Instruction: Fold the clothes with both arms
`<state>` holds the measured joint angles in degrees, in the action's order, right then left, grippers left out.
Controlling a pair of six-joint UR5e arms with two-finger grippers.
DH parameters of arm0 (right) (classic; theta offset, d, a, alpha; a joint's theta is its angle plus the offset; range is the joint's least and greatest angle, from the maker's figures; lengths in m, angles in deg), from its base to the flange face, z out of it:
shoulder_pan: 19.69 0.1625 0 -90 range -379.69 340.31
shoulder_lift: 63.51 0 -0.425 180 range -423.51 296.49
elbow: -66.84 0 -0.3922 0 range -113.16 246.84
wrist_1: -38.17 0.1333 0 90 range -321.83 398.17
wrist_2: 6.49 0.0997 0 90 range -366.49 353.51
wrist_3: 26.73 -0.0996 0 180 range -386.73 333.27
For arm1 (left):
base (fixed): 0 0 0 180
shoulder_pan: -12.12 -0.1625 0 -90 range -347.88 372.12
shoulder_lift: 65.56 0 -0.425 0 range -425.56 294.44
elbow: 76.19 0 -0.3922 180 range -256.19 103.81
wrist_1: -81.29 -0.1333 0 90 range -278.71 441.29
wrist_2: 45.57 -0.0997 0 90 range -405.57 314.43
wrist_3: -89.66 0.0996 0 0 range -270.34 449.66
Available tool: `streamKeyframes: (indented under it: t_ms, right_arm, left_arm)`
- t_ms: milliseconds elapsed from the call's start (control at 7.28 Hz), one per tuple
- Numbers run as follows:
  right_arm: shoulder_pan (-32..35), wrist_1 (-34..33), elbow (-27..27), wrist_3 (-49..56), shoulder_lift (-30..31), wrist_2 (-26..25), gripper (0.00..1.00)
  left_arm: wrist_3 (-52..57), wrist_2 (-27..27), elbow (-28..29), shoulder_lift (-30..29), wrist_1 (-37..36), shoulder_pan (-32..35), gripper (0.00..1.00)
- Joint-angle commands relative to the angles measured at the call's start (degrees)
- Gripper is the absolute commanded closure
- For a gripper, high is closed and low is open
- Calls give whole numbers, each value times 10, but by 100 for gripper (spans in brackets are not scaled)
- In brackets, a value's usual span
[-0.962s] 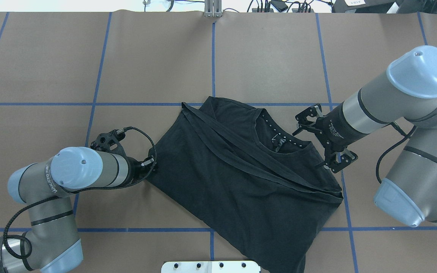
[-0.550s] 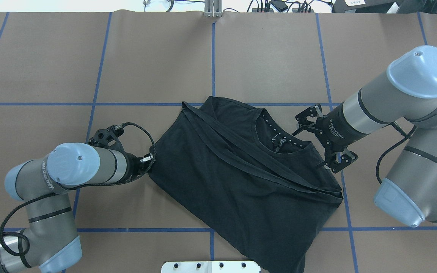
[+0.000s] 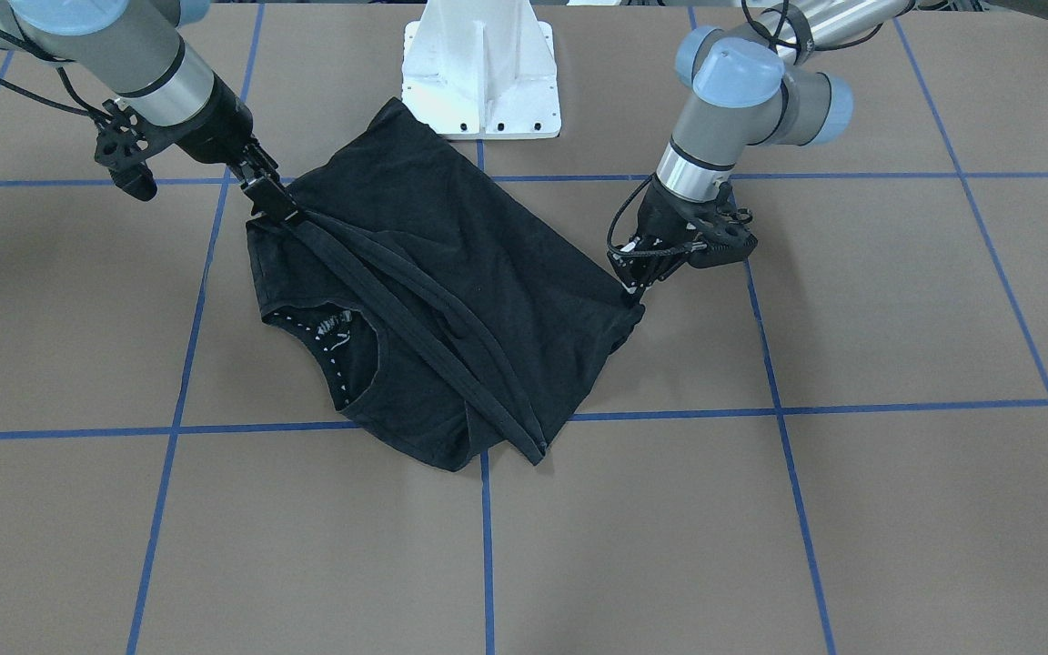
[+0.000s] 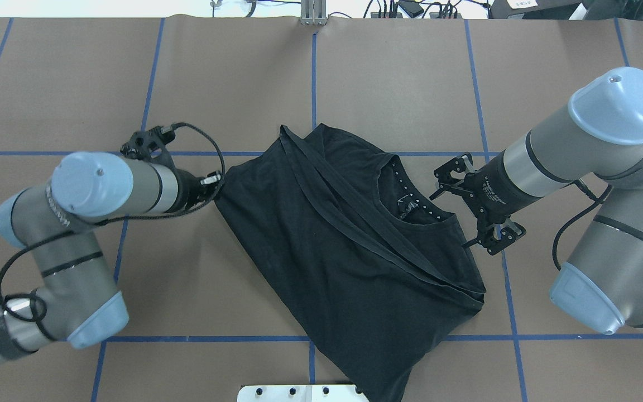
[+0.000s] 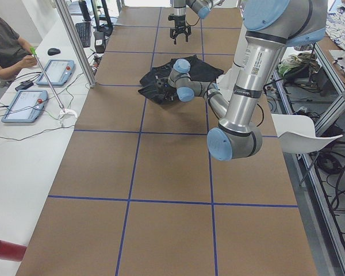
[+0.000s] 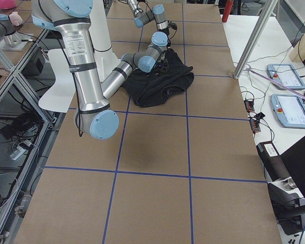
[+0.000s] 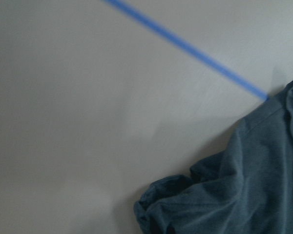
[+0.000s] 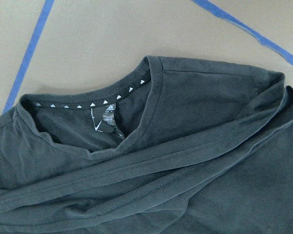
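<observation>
The black T-shirt (image 4: 349, 262) lies partly folded on the table, with a hem strip running diagonally across it and the collar (image 8: 102, 117) with its small white logo facing up. My left gripper (image 4: 216, 187) is shut on the shirt's left corner, raised above the table; it also shows in the front view (image 3: 635, 282). The left wrist view shows mostly bare table, with bunched cloth (image 7: 224, 195) at the lower right, no fingers. My right gripper (image 4: 494, 234) hovers open just off the shirt's right shoulder edge and holds nothing. Its wrist camera looks down on the collar.
Brown table cover (image 4: 388, 84) with blue tape grid lines. The white mounting pedestal (image 3: 478, 73) stands at the robot's edge, touching the shirt's near end. In the left side view a person (image 5: 6, 40) sits beside tablets on a side bench.
My left gripper has pulled the shirt's corner away from the robot, and the whole shirt has swung round with it. The right arm has stayed still.
</observation>
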<state>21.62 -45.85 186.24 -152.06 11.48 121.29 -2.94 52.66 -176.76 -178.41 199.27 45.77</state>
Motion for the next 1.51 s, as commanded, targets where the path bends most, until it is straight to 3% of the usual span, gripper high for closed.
streamKeyframes:
  t_ms: [0, 137, 550, 687, 825, 962, 1099, 1374]
  right_arm:
    - [4, 0, 2, 0, 1, 0, 0]
    - [4, 0, 2, 0, 1, -1, 0]
    - [10, 0, 3, 0, 2, -5, 0]
    - [10, 0, 0, 0, 1, -7, 0]
    - [11, 0, -2, 1, -1, -10, 0]
    - [9, 2, -4, 5, -6, -51, 0]
    - [-1, 2, -22, 46, -33, -90, 0]
    - [-1, 2, -123, 113, -126, -106, 0]
  left_arm:
    - [38, 2, 138, -135, 8, 60, 100]
    - [49, 3, 222, -208, 25, 83, 100]
    - [128, -6, 489, -339, 179, 117, 100]
    - [158, -26, 551, -379, 191, 125, 88]
    - [186, -26, 552, -381, 190, 140, 1]
    - [192, -18, 518, -380, 184, 153, 0]
    - [192, 18, 434, -339, 163, 155, 0]
    - [193, 56, 248, -177, 158, 153, 0]
